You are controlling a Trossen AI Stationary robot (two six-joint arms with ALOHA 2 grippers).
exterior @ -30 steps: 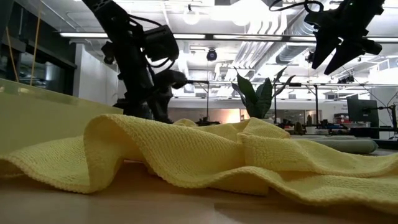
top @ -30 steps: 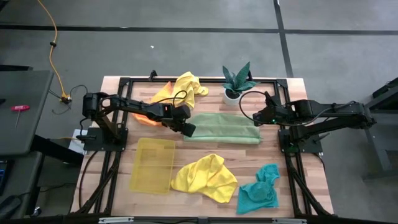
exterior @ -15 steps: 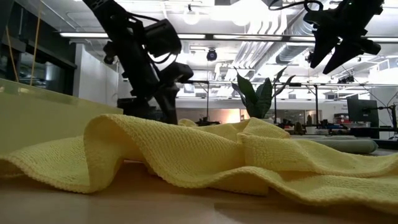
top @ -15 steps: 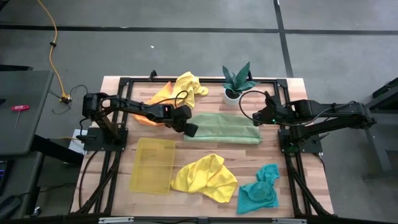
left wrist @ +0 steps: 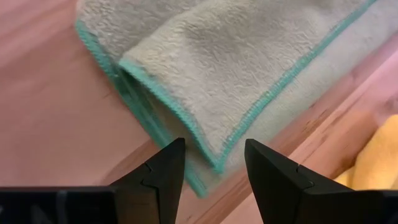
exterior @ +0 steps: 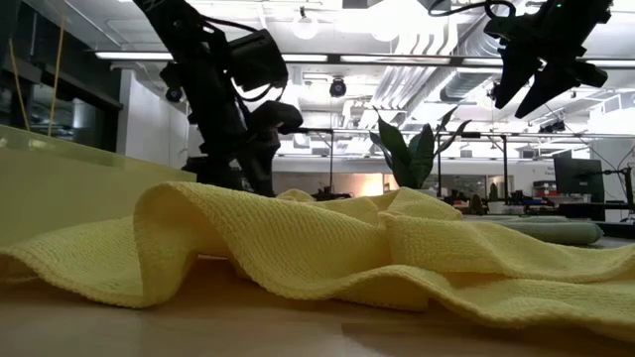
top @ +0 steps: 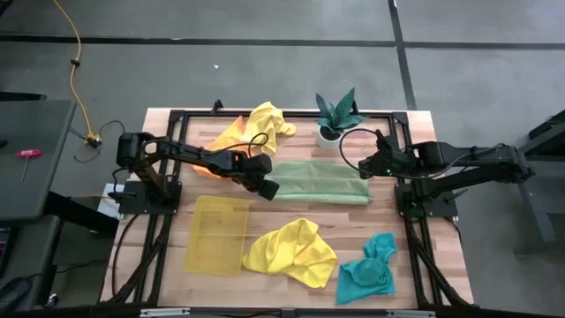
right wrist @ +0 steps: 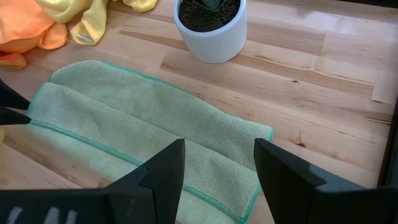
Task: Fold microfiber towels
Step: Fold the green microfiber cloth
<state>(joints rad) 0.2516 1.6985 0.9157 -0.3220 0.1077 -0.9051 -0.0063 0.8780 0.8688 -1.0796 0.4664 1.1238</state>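
High view: the olive-green towel [top: 318, 183] lies folded into a long strip across the middle of the tabletop [top: 424, 265], its teal-stitched edges showing in both wrist views. The left gripper [top: 267, 186] hangs at the strip's left end, fingers parted over the folded corner with nothing between them. The right gripper [top: 363, 167] hangs above the strip's right end, also open and empty, the cloth spread out below it in the right wrist view. Behind the strip's left end, partly under the left arm, an orange towel [top: 201, 163] lies bunched against a crumpled yellow towel [top: 261, 120]. A potted plant [top: 336, 115] in a white pot stands just behind the strip, near the right gripper. In front of the strip, a second yellow towel [top: 291, 251] lies rumpled, filling the foreground of the low view; a teal towel [top: 369, 270] is heaped to its right, and a translucent yellow tray [top: 217, 234] sits to its left.
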